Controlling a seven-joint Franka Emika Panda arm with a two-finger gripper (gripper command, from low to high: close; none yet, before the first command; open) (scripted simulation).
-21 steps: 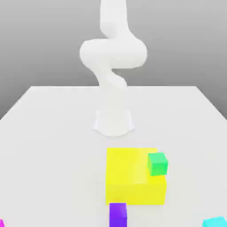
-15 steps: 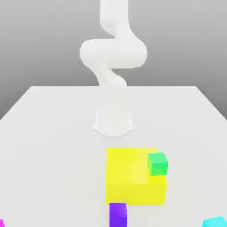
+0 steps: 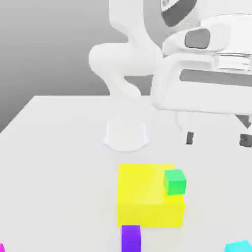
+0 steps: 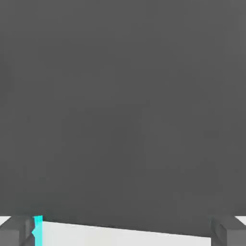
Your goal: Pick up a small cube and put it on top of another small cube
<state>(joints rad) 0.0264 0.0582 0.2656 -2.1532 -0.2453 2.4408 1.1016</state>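
- Exterior view: white Panda arm point(image 3: 125, 59) rises from its round base at 12 o'clock on the flat white table point(image 3: 59, 162).
- Big white hand housing sits high at 2 o'clock, close to the camera, well above the table.
- Two-finger gripper point(image 3: 217, 139) hangs under that housing; two dark fingertips point(image 3: 189, 138) show, one at 3 o'clock and one against the right edge, set wide apart, nothing between them.
- Large yellow block point(image 3: 147, 197) lies at 6 o'clock, in front of the arm base.
- Small green cube point(image 3: 174, 181) sits at the yellow block's 2 o'clock corner, overlapping its top and right edge; can't tell whether it rests on it or stands beside it.
- Small purple cube point(image 3: 131, 238) is at 6 o'clock, just in front of the yellow block, cut by the lower edge.
- Small plain cyan cube point(image 3: 238, 246) is at 5 o'clock in the corner, on the table, partly cropped, well apart from the yellow block and below the gripper, not touched.
- Magenta sliver point(image 3: 1, 247) at 7 o'clock; shape can't be told.
- Hand view: dark grey backdrop, a strip of white table, grey finger pads point(image 4: 14, 230) at both lower corners, wide apart.
- Thin edge of the cyan cube point(image 4: 37, 227) shows just beside one pad.
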